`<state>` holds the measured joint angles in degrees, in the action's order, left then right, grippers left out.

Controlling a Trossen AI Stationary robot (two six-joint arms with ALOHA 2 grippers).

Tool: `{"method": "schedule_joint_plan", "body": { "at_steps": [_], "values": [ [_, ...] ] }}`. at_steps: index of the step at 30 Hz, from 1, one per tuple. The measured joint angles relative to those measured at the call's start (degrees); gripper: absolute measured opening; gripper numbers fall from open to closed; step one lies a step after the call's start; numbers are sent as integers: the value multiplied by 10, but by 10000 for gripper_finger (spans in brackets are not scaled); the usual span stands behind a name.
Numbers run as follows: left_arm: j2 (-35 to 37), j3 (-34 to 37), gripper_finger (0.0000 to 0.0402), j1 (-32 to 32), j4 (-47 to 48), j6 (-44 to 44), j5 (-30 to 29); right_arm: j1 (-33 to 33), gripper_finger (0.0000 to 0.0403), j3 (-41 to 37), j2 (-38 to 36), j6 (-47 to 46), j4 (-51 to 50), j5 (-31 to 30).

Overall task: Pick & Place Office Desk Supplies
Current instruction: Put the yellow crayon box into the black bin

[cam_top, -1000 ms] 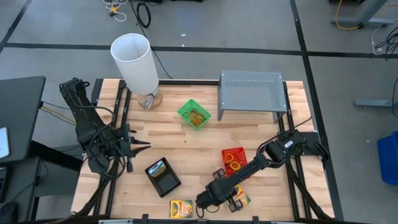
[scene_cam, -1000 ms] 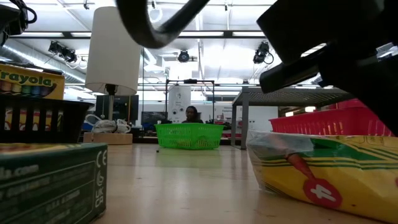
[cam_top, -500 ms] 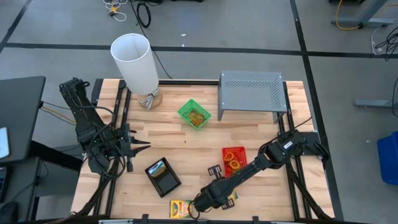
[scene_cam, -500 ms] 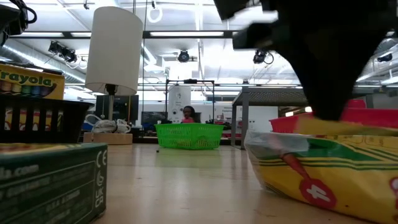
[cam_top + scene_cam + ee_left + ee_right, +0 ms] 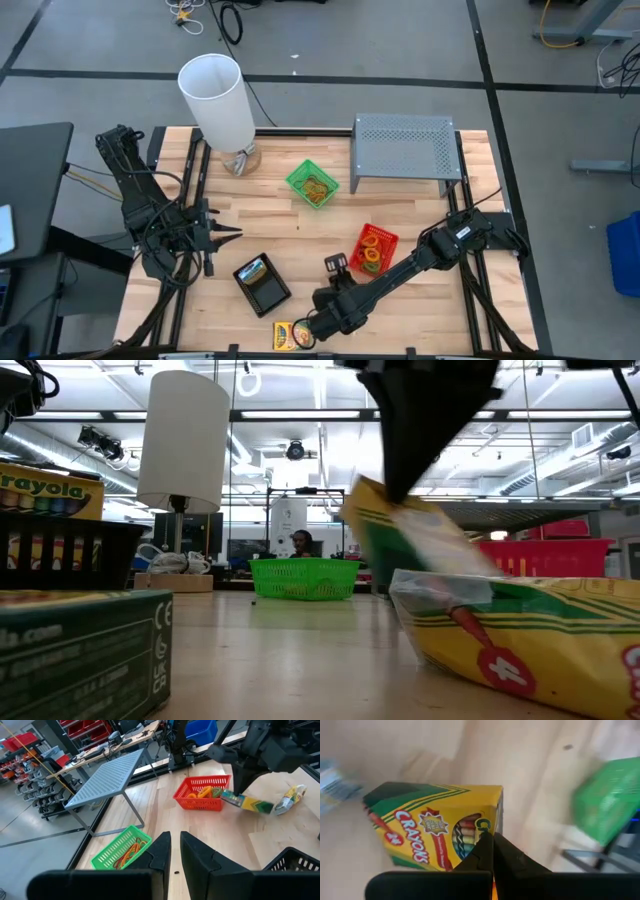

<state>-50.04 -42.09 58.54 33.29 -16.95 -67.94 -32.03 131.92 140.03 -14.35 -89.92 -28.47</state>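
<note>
My right gripper (image 5: 243, 789) hangs over the table's near middle, shut on a yellow-green crayon box (image 5: 410, 540) that also fills the right wrist view (image 5: 437, 827). The held box is just in front of the red tray (image 5: 202, 795), which holds coloured loop bands. A second crayon box (image 5: 510, 645) lies flat on the wood beside it (image 5: 291, 799). A third box (image 5: 285, 333) lies at the near edge. My left gripper (image 5: 175, 845) waits at the table's left, its fingers a narrow gap apart with nothing between them. My right gripper pinches the crayon box between its two fingers at the box's upper end (image 5: 372, 495). The fingertips meet on the printed front near its edge (image 5: 481, 829). The fingers come steeply from above. The box hangs tilted below them, clear of the table.
A tall white cylinder (image 5: 215, 95) stands at the far left and a grey perforated riser (image 5: 403, 145) at the far right. A green tray (image 5: 313, 184) with bands sits mid-table. A black tray (image 5: 262, 283) holds another crayon box. A person shows far behind the table (image 5: 302, 543).
My right gripper has risen and tipped to point steeply down, taking a crayon box up off the box lying at the near right. The held box now hangs tilted in the air. The red tray has turned a little on the table.
</note>
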Motion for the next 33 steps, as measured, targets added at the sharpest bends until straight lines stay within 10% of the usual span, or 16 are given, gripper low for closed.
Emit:
{"method": "schedule_joint_plan", "body": {
  "at_steps": [17, 33],
  "values": [
    [0, 0, 50, 0, 0, 0, -2, 10, 0, 12, -1, 28, 50, -228],
    [0, 0, 50, 0, 0, -3, -2, 20, 0, 12, -10, 386, 430, -279]
  ]
}}
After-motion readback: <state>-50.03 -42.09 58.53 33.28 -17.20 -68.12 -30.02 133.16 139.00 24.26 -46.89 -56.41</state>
